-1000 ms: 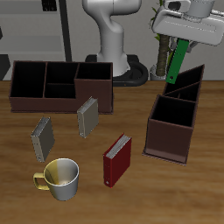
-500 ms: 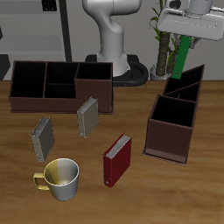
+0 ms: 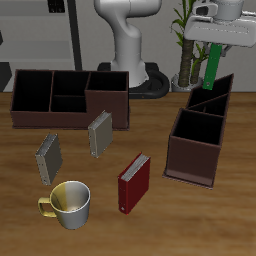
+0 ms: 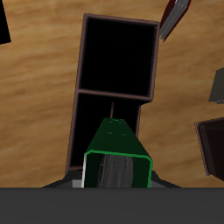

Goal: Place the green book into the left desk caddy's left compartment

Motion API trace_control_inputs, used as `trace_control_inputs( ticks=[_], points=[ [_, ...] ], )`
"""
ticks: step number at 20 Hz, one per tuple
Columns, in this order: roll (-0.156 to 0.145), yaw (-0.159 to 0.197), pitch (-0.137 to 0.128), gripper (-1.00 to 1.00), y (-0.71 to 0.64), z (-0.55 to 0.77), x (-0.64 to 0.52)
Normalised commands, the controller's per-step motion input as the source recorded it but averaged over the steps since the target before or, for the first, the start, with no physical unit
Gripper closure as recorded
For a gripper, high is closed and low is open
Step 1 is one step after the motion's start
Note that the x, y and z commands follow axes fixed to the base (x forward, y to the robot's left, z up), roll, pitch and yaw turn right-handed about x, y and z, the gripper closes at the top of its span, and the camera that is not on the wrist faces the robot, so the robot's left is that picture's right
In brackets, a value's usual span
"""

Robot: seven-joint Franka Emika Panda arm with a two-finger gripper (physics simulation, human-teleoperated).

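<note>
Wrist view shows the green book hanging over a divider of the left desk caddy, so a straight descent risks the book's lower edge striking that wall or entering the wrong cell. The gripper grasps the book's upper end; the fingers show on either side of the cover.

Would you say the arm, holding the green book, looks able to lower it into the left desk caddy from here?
Probably yes: the green book hangs above the left desk caddy, whose open compartments look unobstructed.
</note>
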Motion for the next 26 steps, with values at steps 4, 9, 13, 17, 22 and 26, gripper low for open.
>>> trace_control_inputs(
  ticks=[4,9,13,17,22,26],
  points=[
    [0.071,0.013,-0.01,1.0,0.2,-0.08,-0.3],
    [0.048,0.01,-0.028,1.0,0.12,-0.08,-0.38],
    [-0.005,-0.003,-0.004,1.0,0.01,-0.1,-0.18],
    [-0.015,-0.031,0.005,1.0,-0.03,-0.1,-0.14],
    [0.022,-0.008,-0.003,1.0,0.06,-0.11,-0.23],
    [0.026,0.004,-0.007,1.0,0.07,-0.1,-0.19]
  ],
)
